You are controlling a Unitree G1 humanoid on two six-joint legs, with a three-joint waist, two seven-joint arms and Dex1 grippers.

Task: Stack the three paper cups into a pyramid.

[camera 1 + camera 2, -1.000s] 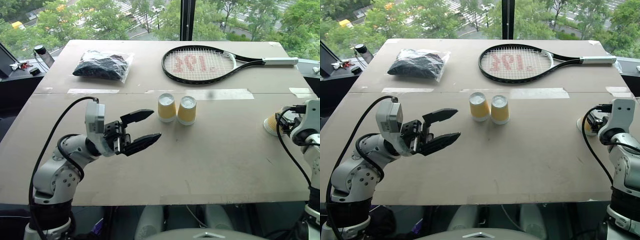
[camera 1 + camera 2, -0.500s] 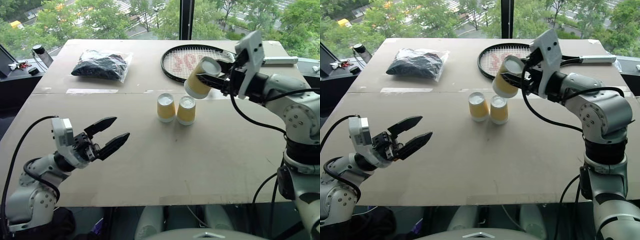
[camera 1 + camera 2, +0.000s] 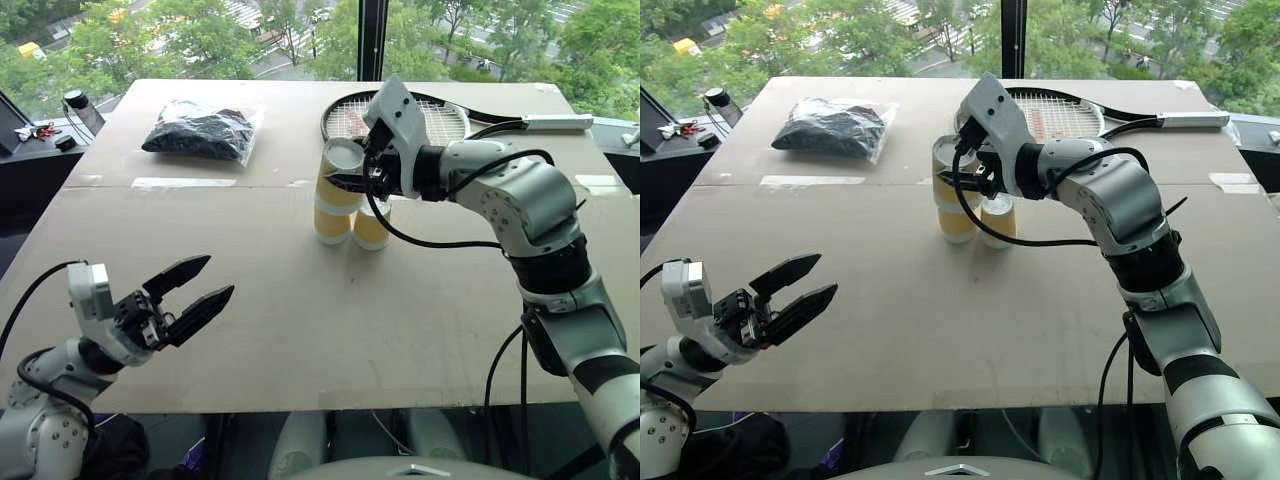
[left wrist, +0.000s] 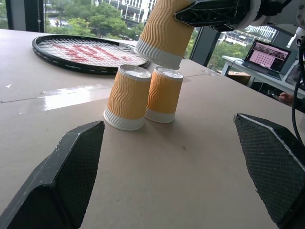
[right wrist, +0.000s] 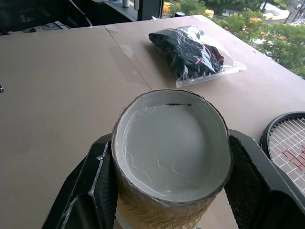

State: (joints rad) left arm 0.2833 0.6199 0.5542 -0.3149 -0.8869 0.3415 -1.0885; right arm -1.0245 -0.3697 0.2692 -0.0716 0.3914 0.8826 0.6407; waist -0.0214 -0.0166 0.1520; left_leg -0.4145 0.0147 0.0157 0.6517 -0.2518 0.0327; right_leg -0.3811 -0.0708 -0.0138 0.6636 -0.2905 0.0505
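Table: a wide tan board top, a strip of clear tape running across it behind the cups; it carries everything below.
Racket: black frame, white strings, lying flat at the far side; a red mark is printed on the strings, partly hidden by the right arm, not readable as letters. Its white-wrapped handle points toward the robot's right.
Plastic bag: clear bag of dark stuff, far left of the table, well apart from the cups.
Right gripper: reaches in from the right, over the racket's near edge; its black fingers are clamped on either side of the held cup.
Left gripper: hangs over the near left part of the table, well apart from the cups; jaws wide apart, nothing between them.
Held cup: yellow-orange ribbed paper cup, upside down, white base up, tilted; in the left wrist view it is just above the two standing cups and clear of their tops.
Left base cup: upside down on the table, mid-table, just in front of the racket.
Right base cup: upside down, touching or nearly touching its neighbour.
Writing: no readable text on cups, bag or racket.
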